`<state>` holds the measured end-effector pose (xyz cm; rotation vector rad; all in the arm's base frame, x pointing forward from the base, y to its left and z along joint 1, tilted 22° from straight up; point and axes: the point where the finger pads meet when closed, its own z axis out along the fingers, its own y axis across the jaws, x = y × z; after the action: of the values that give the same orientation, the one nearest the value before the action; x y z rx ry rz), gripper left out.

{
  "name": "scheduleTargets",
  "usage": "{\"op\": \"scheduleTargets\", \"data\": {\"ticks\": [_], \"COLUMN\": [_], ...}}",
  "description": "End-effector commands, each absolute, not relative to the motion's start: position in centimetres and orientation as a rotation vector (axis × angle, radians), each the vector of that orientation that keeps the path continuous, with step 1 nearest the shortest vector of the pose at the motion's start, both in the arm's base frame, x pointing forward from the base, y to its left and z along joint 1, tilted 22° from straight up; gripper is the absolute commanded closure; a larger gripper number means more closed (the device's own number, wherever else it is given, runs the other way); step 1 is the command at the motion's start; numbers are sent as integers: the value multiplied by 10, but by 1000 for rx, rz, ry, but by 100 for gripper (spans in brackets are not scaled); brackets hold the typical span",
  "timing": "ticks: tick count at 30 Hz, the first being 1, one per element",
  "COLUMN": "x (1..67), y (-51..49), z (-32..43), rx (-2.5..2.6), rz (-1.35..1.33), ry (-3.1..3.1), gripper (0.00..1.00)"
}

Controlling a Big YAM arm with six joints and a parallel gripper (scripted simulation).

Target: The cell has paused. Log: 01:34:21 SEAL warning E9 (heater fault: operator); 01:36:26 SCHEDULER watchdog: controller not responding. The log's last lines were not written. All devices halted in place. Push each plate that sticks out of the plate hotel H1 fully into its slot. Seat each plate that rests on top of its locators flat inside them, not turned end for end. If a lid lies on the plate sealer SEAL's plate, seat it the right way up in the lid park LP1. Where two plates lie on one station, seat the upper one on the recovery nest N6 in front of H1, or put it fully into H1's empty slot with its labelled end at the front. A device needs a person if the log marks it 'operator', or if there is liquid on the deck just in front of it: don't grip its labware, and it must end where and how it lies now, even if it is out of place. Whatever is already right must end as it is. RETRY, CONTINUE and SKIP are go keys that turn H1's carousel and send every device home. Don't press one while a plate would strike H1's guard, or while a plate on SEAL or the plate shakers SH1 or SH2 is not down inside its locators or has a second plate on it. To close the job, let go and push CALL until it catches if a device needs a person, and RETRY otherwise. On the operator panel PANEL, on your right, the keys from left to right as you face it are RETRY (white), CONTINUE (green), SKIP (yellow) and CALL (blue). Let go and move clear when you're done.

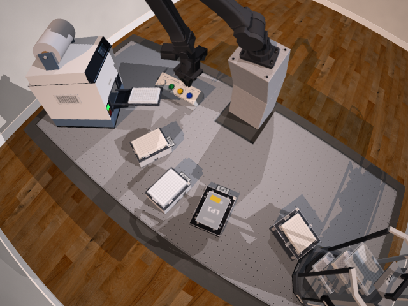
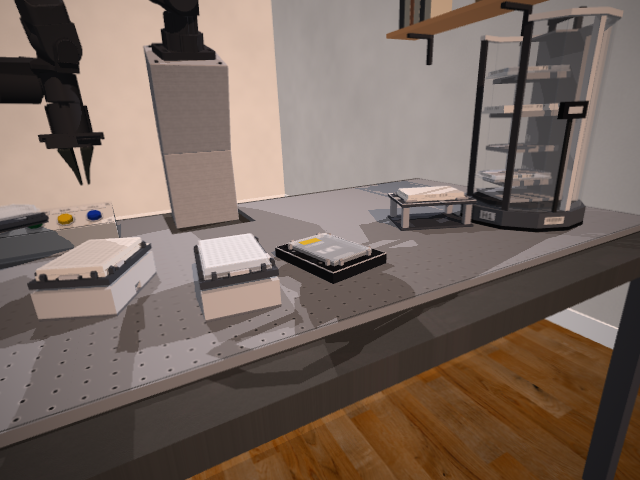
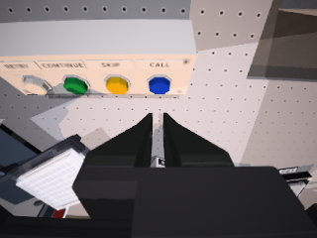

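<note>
My gripper (image 1: 187, 80) is shut and empty, hanging above the operator panel (image 1: 179, 88). In the wrist view the closed fingertips point just in front of the blue CALL key (image 3: 159, 84), apart from it. The yellow SKIP (image 3: 117, 84), green CONTINUE (image 3: 75, 84) and white RETRY (image 3: 34, 84) keys lie to its left. In the side view the gripper (image 2: 81, 180) is well above the panel. A white plate (image 1: 144, 95) lies on the sealer's (image 1: 72, 85) tray. A lid (image 1: 213, 210) with a yellow mark sits in the lid park.
Two shakers carry a cream plate (image 1: 151, 145) and a white plate (image 1: 168, 188). A cream plate (image 1: 298, 233) lies on the nest in front of the plate hotel (image 1: 349, 269). The arm's pedestal (image 1: 255, 92) stands right of the panel.
</note>
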<state>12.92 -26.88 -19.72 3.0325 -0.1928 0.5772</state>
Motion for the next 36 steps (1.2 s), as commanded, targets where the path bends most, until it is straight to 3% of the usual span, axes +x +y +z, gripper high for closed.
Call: {"op": "scheduleTargets", "data": {"ticks": [1, 5, 36], "x": [129, 133, 147], "y": [-265, -263, -270], "z": [-197, -204, -237], "rx": [3035, 3040, 3034], "rz": [575, 574, 576], "ry": [-200, -196, -195], "gripper": [92, 100, 100]}}
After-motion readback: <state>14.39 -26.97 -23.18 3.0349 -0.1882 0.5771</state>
